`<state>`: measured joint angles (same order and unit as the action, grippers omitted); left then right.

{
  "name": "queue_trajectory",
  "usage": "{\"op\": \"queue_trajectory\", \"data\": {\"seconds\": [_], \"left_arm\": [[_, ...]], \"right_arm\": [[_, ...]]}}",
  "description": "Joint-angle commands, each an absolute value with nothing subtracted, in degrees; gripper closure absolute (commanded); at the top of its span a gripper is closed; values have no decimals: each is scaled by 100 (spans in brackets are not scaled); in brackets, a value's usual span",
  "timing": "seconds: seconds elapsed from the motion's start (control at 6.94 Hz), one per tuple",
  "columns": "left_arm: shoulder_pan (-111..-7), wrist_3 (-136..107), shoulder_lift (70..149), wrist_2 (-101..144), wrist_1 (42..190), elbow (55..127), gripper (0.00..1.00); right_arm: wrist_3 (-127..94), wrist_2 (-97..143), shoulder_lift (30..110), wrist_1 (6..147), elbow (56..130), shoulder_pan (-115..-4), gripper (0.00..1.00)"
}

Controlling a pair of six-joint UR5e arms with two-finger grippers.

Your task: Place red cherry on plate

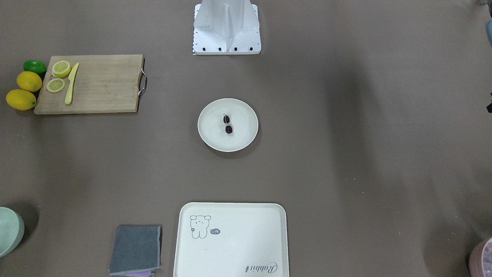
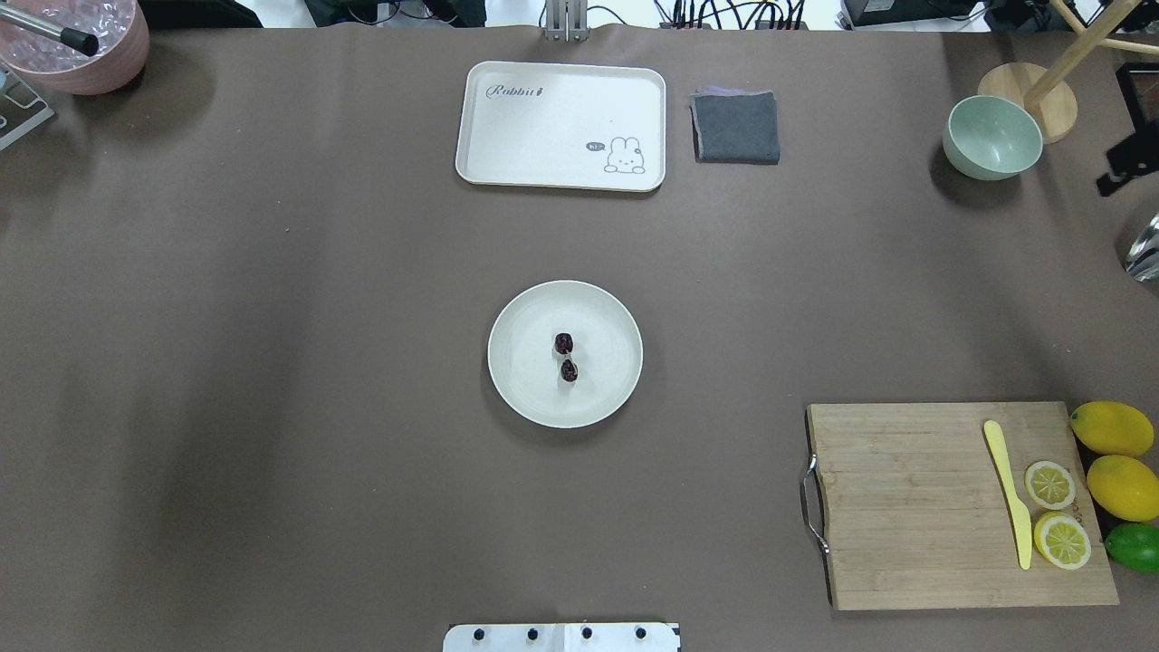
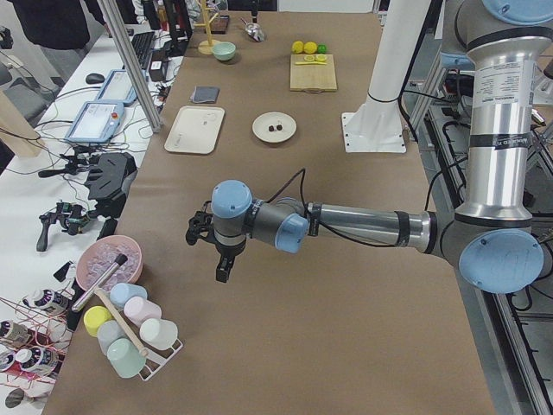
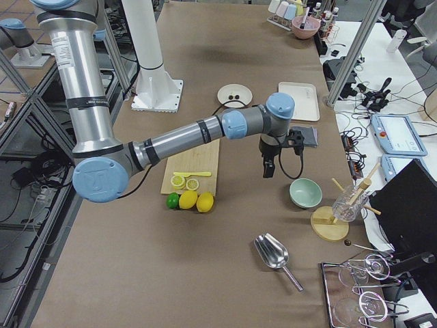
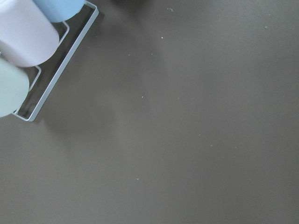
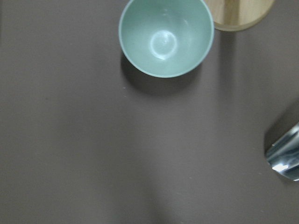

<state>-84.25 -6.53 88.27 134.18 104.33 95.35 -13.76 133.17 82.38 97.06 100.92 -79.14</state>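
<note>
The red cherry (image 2: 566, 356), a dark joined pair, lies near the middle of the round cream plate (image 2: 521, 394) at the table's centre. The cherry (image 1: 227, 124) also shows on the plate (image 1: 209, 136) in the front-facing view. My left gripper (image 3: 222, 272) hangs over bare table near the cup rack, far from the plate; it is open. My right gripper (image 4: 267, 171) hangs near the green bowl, also away from the plate, and it is open. Neither wrist view shows fingers, the cherry or the plate.
A cutting board (image 2: 905, 507) carries lemon slices and a yellow knife, with lemons (image 2: 1112, 427) and a lime beside it. The rabbit tray (image 2: 561, 122), grey cloth (image 2: 735, 127), green bowl (image 2: 991, 136), pink bowl (image 2: 77, 45), cup rack (image 3: 130, 333) and metal scoop (image 4: 273, 254) line the table's edges.
</note>
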Motion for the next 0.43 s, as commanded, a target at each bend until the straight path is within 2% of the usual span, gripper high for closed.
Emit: {"op": "queue_trajectory", "data": {"seconds": [0.0,0.29], "left_arm": [[-8630,-650,8807,13421,10205,9536,2],[-8631,-650,8824,13377,10204,9536,2]], "right_arm": [[-119,13359,8753,9703,9714,-8611,0],[43,13359,8780,9564,9362,-8815,0]]}}
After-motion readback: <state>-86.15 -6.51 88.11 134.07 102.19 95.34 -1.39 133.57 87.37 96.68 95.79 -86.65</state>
